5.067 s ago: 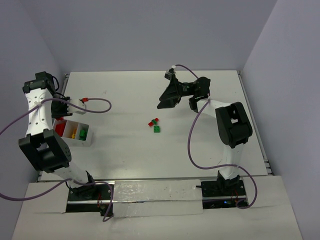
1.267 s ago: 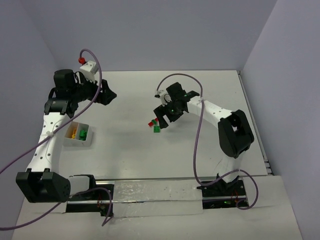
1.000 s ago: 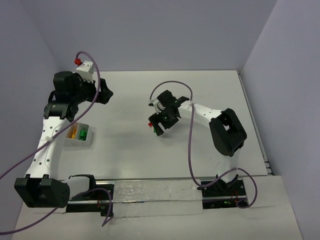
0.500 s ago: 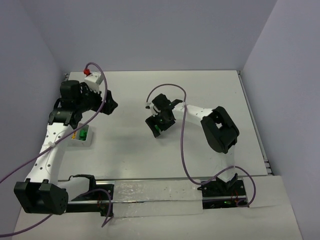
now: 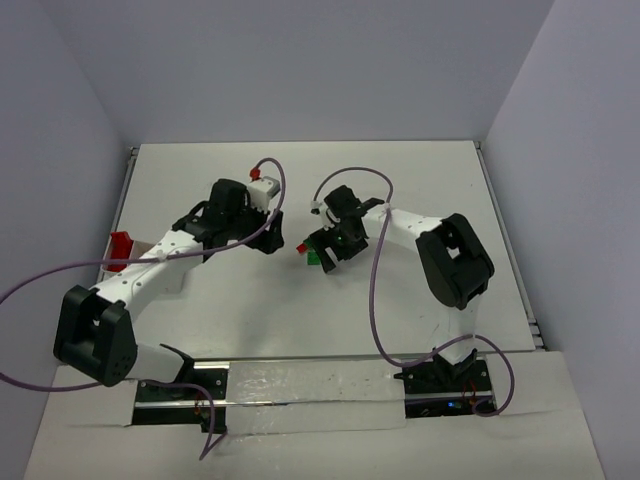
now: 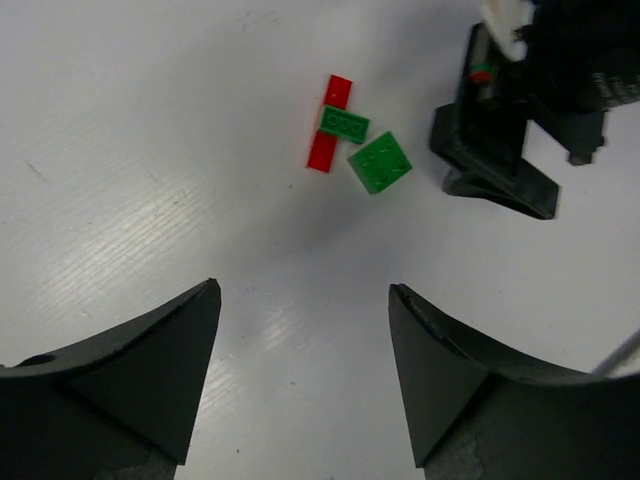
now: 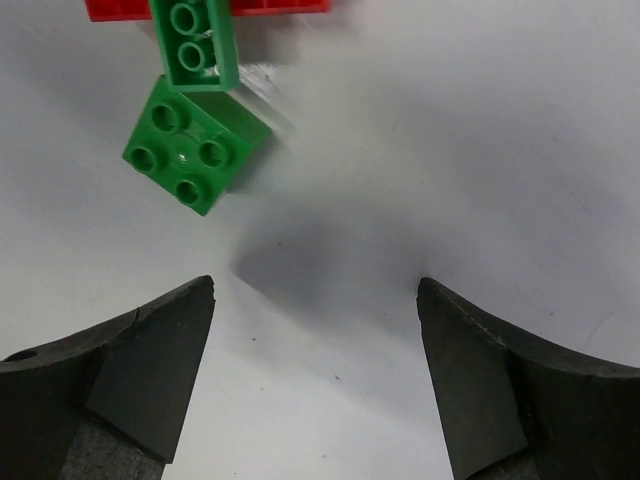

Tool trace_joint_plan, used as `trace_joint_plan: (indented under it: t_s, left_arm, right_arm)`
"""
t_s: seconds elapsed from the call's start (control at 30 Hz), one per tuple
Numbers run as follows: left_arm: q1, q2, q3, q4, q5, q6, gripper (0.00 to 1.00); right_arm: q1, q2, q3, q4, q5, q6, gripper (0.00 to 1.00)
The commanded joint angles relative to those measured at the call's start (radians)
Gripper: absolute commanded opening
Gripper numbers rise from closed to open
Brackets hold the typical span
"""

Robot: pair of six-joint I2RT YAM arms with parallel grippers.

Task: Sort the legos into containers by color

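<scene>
Near the middle of the white table (image 5: 430,180), three legos (image 5: 311,251) lie clustered: a narrow green brick (image 6: 344,124) across a red brick (image 6: 322,153), and a square green brick (image 6: 380,162) just beside them. The left gripper (image 6: 303,290) and right gripper (image 7: 315,285) flank the cluster, jaws parted and holding nothing. Bare tabletop runs to the far and right edges. Plain pale walls (image 5: 300,70) enclose three sides.
</scene>
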Motion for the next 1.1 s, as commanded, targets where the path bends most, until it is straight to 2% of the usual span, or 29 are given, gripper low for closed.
trace_joint_plan:
  t_s: [0.0, 0.1, 0.3, 0.6, 0.83, 1.07]
  left_arm:
    - [-0.084, 0.048, 0.025, 0.137, -0.094, -0.034, 0.73]
    - [-0.154, 0.143, 0.056, 0.154, -0.165, -0.041, 0.7]
    - [-0.222, 0.284, 0.157, 0.093, -0.161, -0.073, 0.63]
    - [-0.309, 0.413, 0.243, 0.032, -0.236, -0.21, 0.78]
    - [-0.325, 0.498, 0.287, -0.001, -0.321, -0.29, 0.76]
    - [-0.332, 0.52, 0.271, -0.001, -0.404, -0.322, 0.68]
  right_arm:
    - [-0.057, -0.058, -0.038, 0.017, -0.024, 0.022, 0.89]
    - [-0.137, -0.059, -0.049, 0.008, -0.061, 0.028, 0.88]
    - [-0.228, -0.086, -0.055, -0.004, -0.067, 0.028, 0.88]
    - [-0.264, -0.111, -0.055, -0.003, -0.074, 0.028, 0.88]
    - [-0.28, -0.125, -0.049, -0.009, -0.071, 0.028, 0.89]
    - [-0.294, -0.144, -0.058, -0.004, -0.072, 0.028, 0.9]
